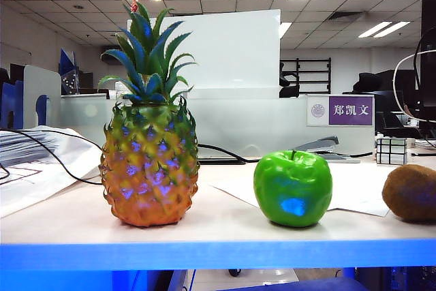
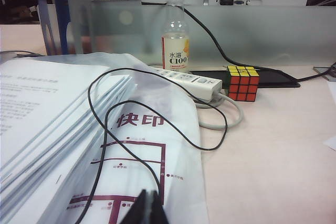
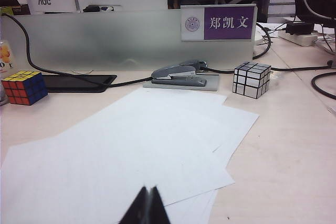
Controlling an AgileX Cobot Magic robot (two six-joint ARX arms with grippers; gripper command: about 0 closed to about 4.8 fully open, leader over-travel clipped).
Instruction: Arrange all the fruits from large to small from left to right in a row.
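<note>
Pineapple [image 1: 150, 168], apple [image 1: 293, 189], kiwi [image 1: 410, 193] sat in a row on tabletop [image 1: 218, 230]; left fingers [image 2: 149, 208] and right fingers [image 3: 147, 205] both clenched, empty, fruits nowhere near either.

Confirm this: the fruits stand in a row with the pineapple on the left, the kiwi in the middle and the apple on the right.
Not quite. The exterior view shows the pineapple on the left, but the apple is in the middle and the kiwi is on the right, at the picture's edge.

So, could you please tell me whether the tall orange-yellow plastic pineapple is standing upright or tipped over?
Upright: the tall orange-yellow pineapple rests on its base on the pale table, green crown pointing straight up.
</note>
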